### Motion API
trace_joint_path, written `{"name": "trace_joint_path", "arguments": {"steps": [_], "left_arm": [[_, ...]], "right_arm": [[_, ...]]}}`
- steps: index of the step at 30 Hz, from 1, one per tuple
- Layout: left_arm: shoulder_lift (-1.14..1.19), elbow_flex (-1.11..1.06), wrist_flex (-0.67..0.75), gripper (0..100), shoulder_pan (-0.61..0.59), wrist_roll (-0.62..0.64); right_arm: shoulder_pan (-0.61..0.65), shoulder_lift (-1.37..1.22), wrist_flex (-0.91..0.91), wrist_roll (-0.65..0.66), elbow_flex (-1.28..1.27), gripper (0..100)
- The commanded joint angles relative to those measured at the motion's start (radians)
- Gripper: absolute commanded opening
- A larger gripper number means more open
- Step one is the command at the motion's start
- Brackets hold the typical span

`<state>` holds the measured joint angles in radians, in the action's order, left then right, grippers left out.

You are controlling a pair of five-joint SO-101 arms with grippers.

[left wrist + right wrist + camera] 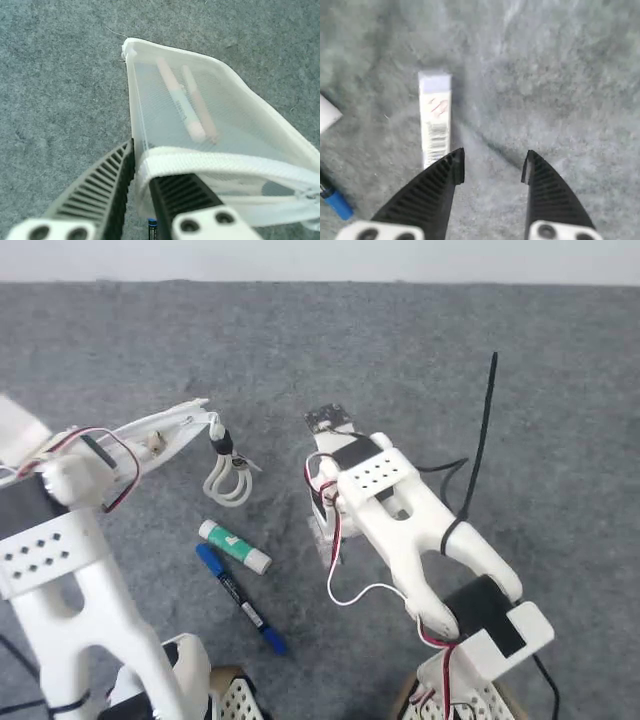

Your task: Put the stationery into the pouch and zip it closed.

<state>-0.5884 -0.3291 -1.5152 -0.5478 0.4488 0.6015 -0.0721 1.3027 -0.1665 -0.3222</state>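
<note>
My left jaws grip the mesh pouch (235, 120) by its rim; right jaws apart.
Two pens (176, 100) lie lengthwise inside; glue stick (234, 546) and blue marker (238, 598) lie on the surface (500, 340).

One pouch (235, 125) with two pens (176, 95) inside; outside it, one glue stick (235, 546), one blue marker (240, 600), one white box (435, 117).
</note>
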Motion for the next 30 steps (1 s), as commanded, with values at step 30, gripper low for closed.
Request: {"name": "trace_joint_path", "arguments": {"steps": [30], "left_arm": [[-0.011, 0.031, 0.032, 1, -0.005, 0.011]], "right_arm": [[0.119, -0.186, -0.252, 0.009, 0.118, 17.7]]}}
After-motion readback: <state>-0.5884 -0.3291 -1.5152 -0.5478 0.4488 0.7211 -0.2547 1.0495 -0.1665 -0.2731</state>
